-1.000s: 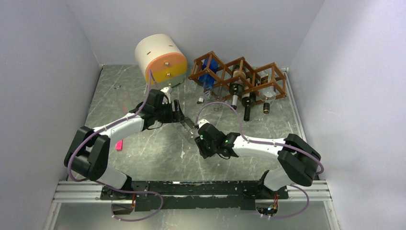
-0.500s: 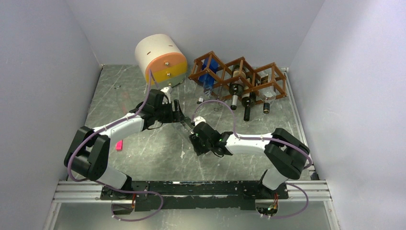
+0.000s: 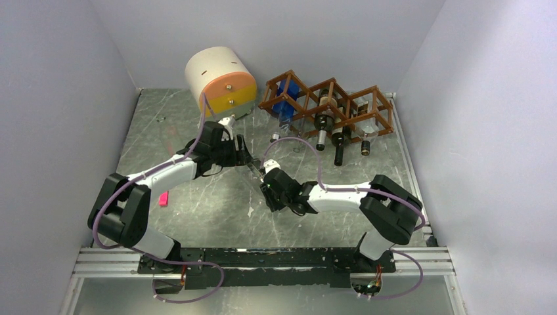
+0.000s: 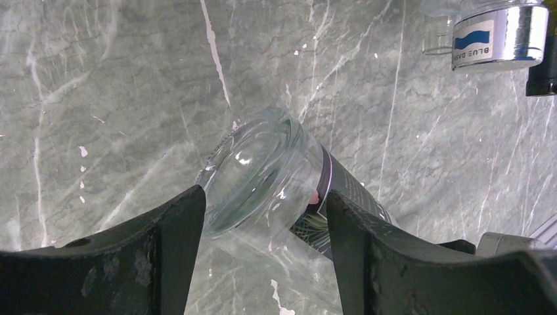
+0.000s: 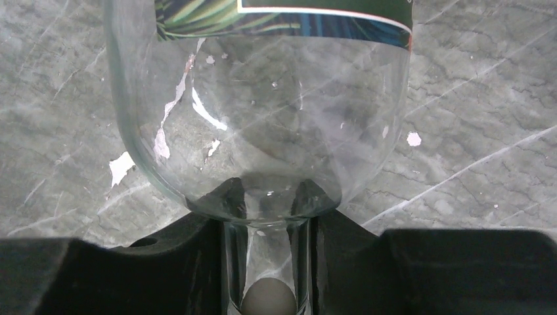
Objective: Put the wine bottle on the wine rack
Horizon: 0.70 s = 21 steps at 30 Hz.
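The grey marbled table (image 3: 197, 216) carries a round cream-and-orange drawer unit (image 3: 220, 79) at the far side. Just right of it stands the wine rack (image 3: 328, 105), which already holds several bottles (image 3: 326, 121) with their necks pointing near. At the table's centre the 2 arms meet, well apart from the rack. The left gripper (image 4: 264, 197) has its fingers at middling width, just over the clear wine bottle (image 4: 263, 170) at its base end. The right gripper (image 5: 268, 230) has its fingers narrow, pinching the bottle's neck. A small pink piece (image 3: 163, 199) lies near left.
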### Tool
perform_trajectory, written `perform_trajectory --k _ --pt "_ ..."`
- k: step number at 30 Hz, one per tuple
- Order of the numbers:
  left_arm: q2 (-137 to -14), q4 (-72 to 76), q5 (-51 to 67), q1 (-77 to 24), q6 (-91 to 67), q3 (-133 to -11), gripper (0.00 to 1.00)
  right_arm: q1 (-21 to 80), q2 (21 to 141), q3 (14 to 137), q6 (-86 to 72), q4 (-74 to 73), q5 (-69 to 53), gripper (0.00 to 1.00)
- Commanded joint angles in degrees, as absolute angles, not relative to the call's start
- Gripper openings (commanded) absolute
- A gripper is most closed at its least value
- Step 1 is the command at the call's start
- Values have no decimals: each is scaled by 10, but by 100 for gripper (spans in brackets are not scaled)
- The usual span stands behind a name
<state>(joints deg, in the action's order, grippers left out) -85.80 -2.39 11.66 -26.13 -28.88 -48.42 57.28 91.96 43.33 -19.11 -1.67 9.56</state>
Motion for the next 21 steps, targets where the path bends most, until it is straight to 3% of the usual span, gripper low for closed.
perform_trajectory --k 1,9,21 --pt "-828 -46 134 -268 -301 -487 71 567 915 429 -196 -1 134 0" --pt "-728 -90 40 -268 -309 -500 81 568 819 430 -175 1 124 0" --pt "-551 -148 -34 -268 -313 -523 80 567 674 491 -148 -38 134 0"
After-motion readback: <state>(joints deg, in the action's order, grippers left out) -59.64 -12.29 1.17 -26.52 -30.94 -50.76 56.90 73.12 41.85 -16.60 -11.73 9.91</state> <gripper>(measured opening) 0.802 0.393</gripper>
